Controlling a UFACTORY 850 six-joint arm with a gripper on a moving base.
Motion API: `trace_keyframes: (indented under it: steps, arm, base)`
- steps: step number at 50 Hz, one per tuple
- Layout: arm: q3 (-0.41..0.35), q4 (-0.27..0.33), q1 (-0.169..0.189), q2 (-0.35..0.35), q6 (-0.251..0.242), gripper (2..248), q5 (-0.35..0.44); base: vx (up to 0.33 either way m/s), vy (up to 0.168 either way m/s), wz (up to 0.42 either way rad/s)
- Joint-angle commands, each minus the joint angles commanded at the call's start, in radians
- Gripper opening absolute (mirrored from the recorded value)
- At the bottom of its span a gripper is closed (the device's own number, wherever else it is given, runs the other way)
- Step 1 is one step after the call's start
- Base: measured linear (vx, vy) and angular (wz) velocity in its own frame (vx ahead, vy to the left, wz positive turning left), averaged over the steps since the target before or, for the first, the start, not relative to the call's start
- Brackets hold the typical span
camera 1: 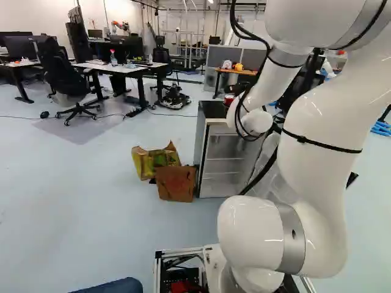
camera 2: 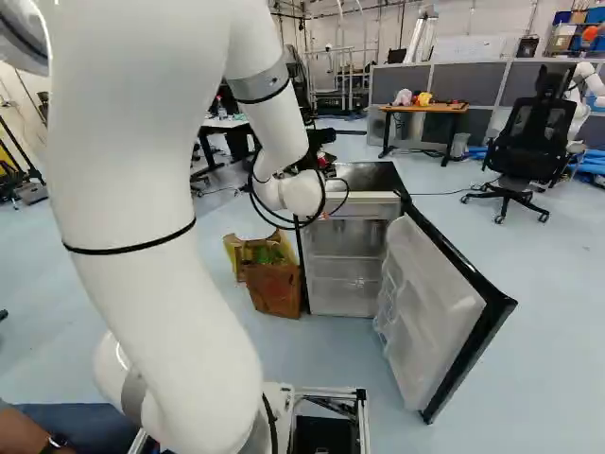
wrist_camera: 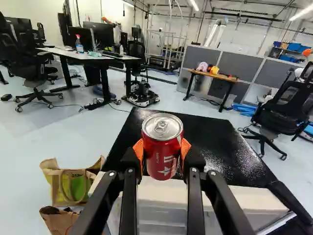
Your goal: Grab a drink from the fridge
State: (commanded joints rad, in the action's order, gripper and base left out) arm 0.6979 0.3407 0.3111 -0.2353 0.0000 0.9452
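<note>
My gripper (camera 1: 236, 90) shows as a dark shape over the fridge's top in the left base view. In the wrist view the gripper (wrist_camera: 163, 159) is shut on a red can with a silver lid (wrist_camera: 162, 147), its orange pads touching both sides. The can is over the black top of the small fridge (wrist_camera: 210, 142); whether it touches that surface I cannot tell. The fridge (camera 2: 345, 270) is white inside with clear shelves, and its door (camera 2: 430, 312) stands wide open at the right of the right base view.
A yellow-green bag (camera 1: 156, 162) and a brown paper bag (camera 1: 176, 184) stand on the floor beside the fridge. Beyond are desks (wrist_camera: 93, 55), an orange-topped table (wrist_camera: 213, 75), an office chair (camera 2: 526, 142) and another robot (camera 2: 588, 85). A person's arm shows near the base.
</note>
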Motion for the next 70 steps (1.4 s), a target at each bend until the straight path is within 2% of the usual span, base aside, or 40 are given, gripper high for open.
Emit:
trace_keyframes:
  steps: [70]
  arm:
    - [0.313, -0.087, -0.047, -0.256, 0.0, 94, -0.131]
  base:
    - [0.0, 0.0, 0.0]
